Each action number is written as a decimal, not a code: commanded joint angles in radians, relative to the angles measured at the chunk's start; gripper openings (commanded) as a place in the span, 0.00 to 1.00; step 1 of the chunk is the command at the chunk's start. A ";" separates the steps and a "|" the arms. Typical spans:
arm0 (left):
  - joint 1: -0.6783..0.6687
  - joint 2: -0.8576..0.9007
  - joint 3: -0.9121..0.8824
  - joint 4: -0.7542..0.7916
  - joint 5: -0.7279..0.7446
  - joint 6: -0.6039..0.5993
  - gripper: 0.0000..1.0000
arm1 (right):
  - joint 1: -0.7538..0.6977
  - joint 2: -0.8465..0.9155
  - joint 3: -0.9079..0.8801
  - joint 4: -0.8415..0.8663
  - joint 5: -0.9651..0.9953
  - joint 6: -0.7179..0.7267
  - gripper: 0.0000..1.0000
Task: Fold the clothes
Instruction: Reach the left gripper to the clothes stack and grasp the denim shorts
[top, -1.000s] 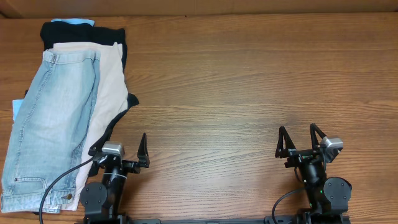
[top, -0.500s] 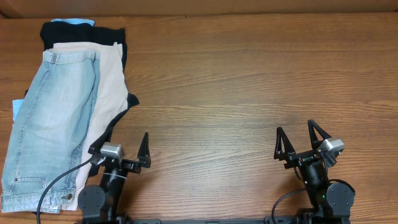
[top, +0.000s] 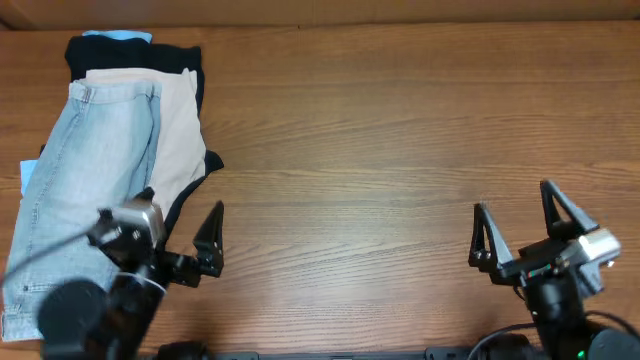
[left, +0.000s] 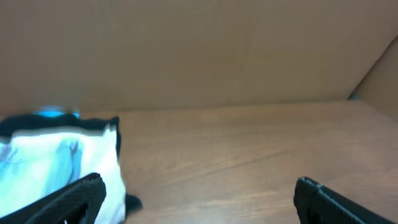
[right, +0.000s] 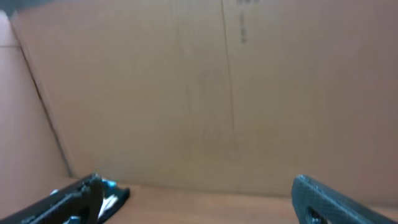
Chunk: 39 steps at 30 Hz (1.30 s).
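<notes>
Both my arms have lifted toward the overhead camera since a second ago and look larger there: my left gripper (top: 183, 215) has swung out toward 9 o'clock, my right gripper (top: 513, 200) toward 3 o'clock. Each stands with its jaws spread wide and nothing between them. The clothes lie untouched in a pile at the 9 to 10 o'clock side of the table (top: 380, 130). The denim shorts (top: 85, 190) are on top, running from 12 down to 6 o'clock, waistband at the near end. The beige shorts (top: 175, 130) show from under them along the 3 o'clock edge. A black garment (top: 130, 52) sticks out at the 12 o'clock end and peeks past the beige at 3 o'clock, and a pale-blue garment (top: 118, 35) shows as a sliver at the very top. From overhead my left gripper's 9 o'clock finger overlaps the pile's 3 o'clock edge; it does not touch the cloth. My left wrist view is blurred, with the pile at 9 o'clock ahead of the fingers and a cardboard wall (left: 186, 50) behind. My right gripper is over bare wood, well apart from the pile.
</notes>
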<state>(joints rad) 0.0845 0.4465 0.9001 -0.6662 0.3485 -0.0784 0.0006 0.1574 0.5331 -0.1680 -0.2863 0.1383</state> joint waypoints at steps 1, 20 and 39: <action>-0.006 0.234 0.300 -0.203 0.008 0.056 1.00 | 0.004 0.183 0.180 -0.100 -0.058 -0.016 1.00; 0.009 1.011 0.767 -0.645 -0.163 0.200 1.00 | 0.004 1.074 0.573 -0.396 -0.542 -0.018 1.00; 0.288 1.522 0.767 -0.619 -0.336 0.211 0.82 | 0.004 1.249 0.573 -0.500 -0.386 -0.039 0.91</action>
<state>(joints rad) 0.3725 1.9083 1.6508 -1.2915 0.0250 0.1062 0.0006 1.4059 1.0904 -0.6674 -0.7101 0.1070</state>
